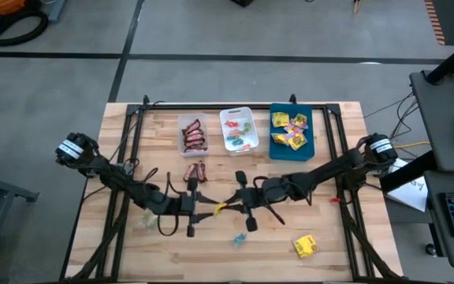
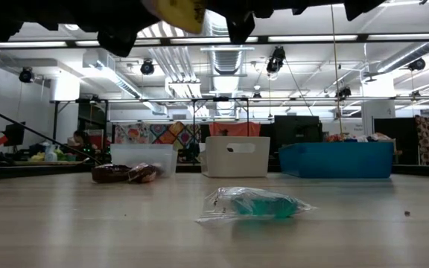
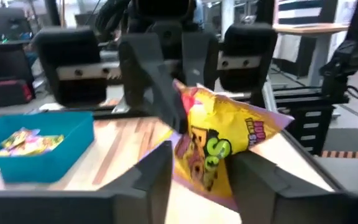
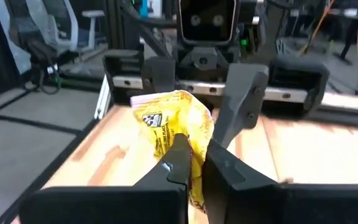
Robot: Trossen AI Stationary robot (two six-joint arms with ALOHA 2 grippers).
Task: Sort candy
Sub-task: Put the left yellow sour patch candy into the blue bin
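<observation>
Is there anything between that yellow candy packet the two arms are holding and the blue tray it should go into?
Nothing visible. The yellow packet hangs above the table between the left gripper and right gripper; the blue tray has bare wood before it.

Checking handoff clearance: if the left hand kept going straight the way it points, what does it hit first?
Probably the right hand, facing it head-on. The yellow packet sits between both hands; the left hand has no free way beyond it.

A pale wooden plank table (image 1: 132,260) stands on grey concrete floor (image 1: 46,95); long ceiling strip lights (image 2: 311,37) glow overhead.
</observation>
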